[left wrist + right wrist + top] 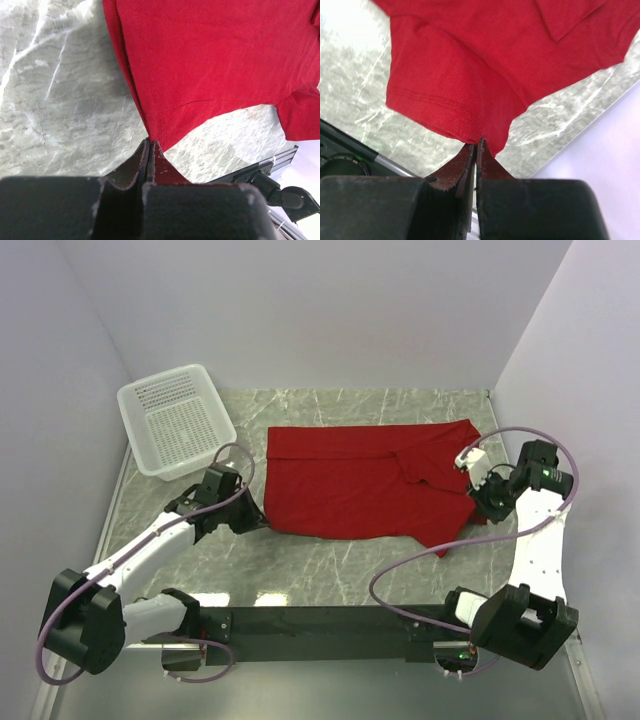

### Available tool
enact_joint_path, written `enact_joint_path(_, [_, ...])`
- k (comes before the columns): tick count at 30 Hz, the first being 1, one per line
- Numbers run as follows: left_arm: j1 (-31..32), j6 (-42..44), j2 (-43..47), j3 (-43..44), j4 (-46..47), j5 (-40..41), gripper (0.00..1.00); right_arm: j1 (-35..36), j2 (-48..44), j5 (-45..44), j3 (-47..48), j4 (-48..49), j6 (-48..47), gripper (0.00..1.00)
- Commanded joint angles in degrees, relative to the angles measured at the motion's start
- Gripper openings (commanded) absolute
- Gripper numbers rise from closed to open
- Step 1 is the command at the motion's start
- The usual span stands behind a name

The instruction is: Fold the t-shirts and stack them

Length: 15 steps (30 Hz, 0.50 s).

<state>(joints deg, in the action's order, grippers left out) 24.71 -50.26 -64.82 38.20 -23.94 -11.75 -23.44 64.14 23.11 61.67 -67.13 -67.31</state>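
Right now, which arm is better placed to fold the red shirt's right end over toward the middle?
The right, I'd guess. The right hand is shut on the edge of the shirt at that end, while the left hand pinches the near corner at the opposite end.

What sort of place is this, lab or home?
Probably a lab test cell: plain white walls box in a marble-patterned tabletop, a black metal rail spans its near edge, and a red cotton t-shirt lies on it.
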Motion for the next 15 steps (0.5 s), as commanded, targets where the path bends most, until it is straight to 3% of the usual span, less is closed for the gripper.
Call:
enact_joint_path(1, [-1.06, 1.04, -0.22, 3.55, -0.32, -0.38, 0.01, -0.38, 2.38, 3.16, 4.5, 3.32, 2.96, 0.0])
enact_joint_path(15, [-7.75, 4.82, -14.09, 13.39, 3.38, -2.05, 0.01, -0.29, 19.52, 5.71, 16.01, 7.98, 10.44, 0.0])
